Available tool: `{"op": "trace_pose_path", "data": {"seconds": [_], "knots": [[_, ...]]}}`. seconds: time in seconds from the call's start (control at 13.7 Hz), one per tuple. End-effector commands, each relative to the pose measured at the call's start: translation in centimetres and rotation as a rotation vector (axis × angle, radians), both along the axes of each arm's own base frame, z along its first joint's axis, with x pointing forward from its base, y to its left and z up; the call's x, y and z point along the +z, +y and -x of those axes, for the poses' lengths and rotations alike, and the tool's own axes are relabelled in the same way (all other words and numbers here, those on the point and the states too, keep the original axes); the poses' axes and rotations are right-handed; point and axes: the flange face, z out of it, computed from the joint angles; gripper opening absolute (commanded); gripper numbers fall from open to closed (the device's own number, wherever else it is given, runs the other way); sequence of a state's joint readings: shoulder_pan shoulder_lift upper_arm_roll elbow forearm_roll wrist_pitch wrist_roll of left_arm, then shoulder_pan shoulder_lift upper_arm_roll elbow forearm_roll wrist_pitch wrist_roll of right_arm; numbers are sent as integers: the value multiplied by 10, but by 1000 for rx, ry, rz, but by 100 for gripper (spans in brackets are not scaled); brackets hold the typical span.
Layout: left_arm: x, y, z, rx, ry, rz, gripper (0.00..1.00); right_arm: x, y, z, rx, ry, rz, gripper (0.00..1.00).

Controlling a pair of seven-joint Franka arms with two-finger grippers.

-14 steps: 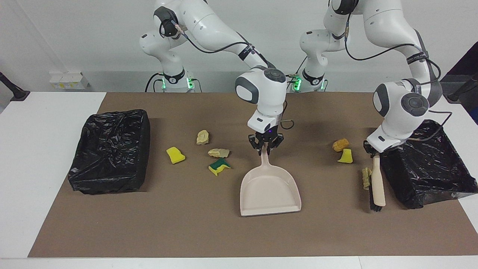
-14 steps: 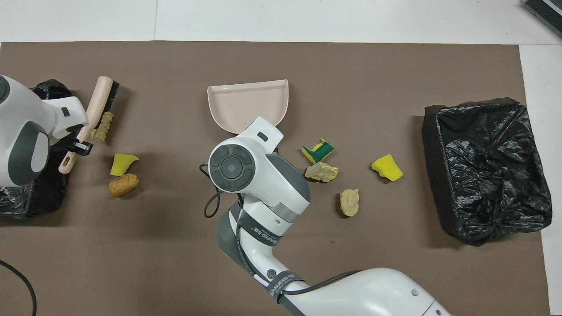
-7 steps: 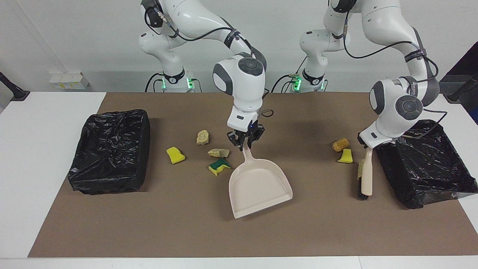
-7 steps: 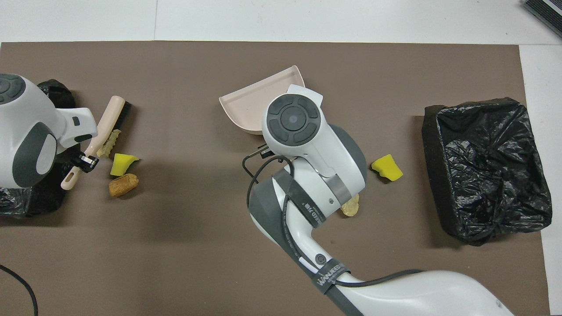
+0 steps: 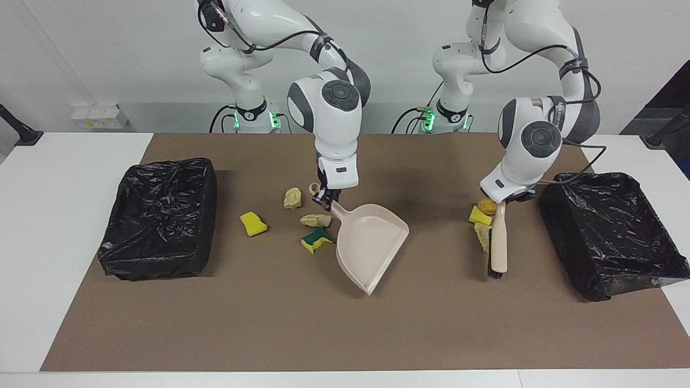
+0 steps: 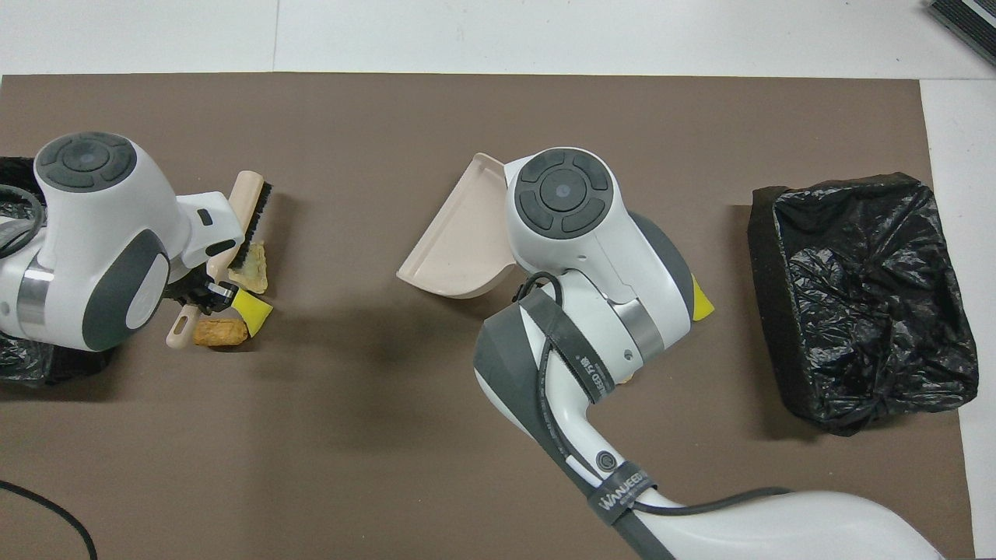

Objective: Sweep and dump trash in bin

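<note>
your right gripper (image 5: 325, 200) is clamped on the dustpan (image 5: 369, 240) handle, and over the last second it has carried the pan toward the right arm's end of the table and turned it, so the open mouth that pointed away from the robots now angles toward the left arm's end, with the pan tipped up on one edge. your left gripper (image 5: 504, 200) is closed on the brush (image 5: 499, 240) handle and has dragged the brush toward the middle, away from the black bin (image 5: 614, 231) at its end. that push has bunched three scraps against the bristles: the orange-brown lump (image 5: 487, 205), a yellow wedge (image 5: 479, 215) and a pale chunk (image 5: 482, 234), all touching or just beside the brush. four more lie near the pan's handle: a beige stone (image 5: 292, 198), a second beige chunk (image 5: 316, 220), a green-and-yellow sponge (image 5: 316, 240) and a yellow sponge (image 5: 253, 223), toward the second black bin (image 5: 159, 215). nothing is in the pan or either bin yet. pan and brush now face each other, so you're likely set to sweep the bunched pile across the gap; expect the sponge bits to roll off the bristles.
</note>
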State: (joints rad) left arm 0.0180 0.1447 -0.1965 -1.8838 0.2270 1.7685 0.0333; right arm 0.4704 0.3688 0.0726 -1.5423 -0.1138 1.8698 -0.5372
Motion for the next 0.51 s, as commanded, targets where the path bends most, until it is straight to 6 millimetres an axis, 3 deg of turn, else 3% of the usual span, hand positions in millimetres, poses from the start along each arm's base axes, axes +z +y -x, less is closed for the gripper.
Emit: {"op": "trace_pose_path", "data": {"seconds": [0.0, 0.07, 0.29, 0.44], "knots": [[35, 22, 29, 156, -24, -35, 0, -4, -17, 14, 239, 27, -18, 0], [28, 34, 38, 225, -26, -54, 0, -7, -22, 9, 299, 19, -24, 0], [-6, 91, 87, 338, -66, -62, 0, -22, -9, 6, 464, 5, -34, 0], [-32, 96, 104, 385, -67, -66, 0, -31, 7, 14, 497, 20, -29, 0]]}}
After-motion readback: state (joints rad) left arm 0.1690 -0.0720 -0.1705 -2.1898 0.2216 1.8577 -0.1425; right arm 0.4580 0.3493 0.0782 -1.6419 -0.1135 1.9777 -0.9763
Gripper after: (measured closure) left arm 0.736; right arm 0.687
